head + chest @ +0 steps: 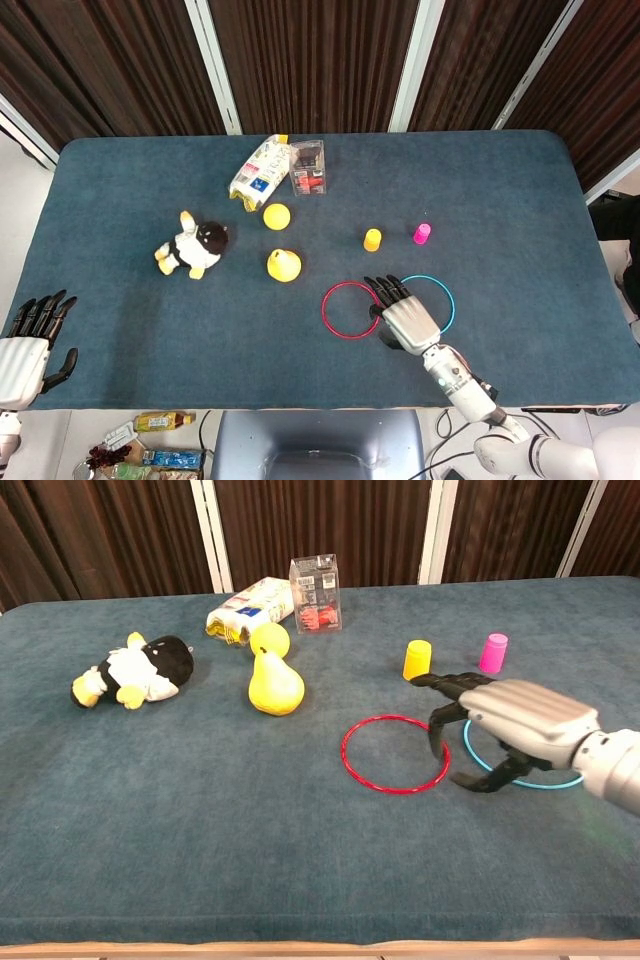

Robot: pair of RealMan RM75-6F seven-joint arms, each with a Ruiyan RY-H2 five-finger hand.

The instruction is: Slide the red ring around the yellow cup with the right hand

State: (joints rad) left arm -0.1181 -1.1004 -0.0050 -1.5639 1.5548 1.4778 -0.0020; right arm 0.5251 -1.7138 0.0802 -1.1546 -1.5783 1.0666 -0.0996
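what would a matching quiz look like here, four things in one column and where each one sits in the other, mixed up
Things
1. red ring
2. pink cup
3. plush toy
4. right robot hand

Places
A. far left of the other three
B. beside the yellow cup, on its right
C. over the spot where the two rings meet
D. flat on the cloth, nearer than the yellow cup

Pairs: 1-D, 2-B, 3-A, 4-C

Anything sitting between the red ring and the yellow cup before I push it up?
Nothing: bare blue cloth lies between the red ring and yellow cup, clearest in the head view.
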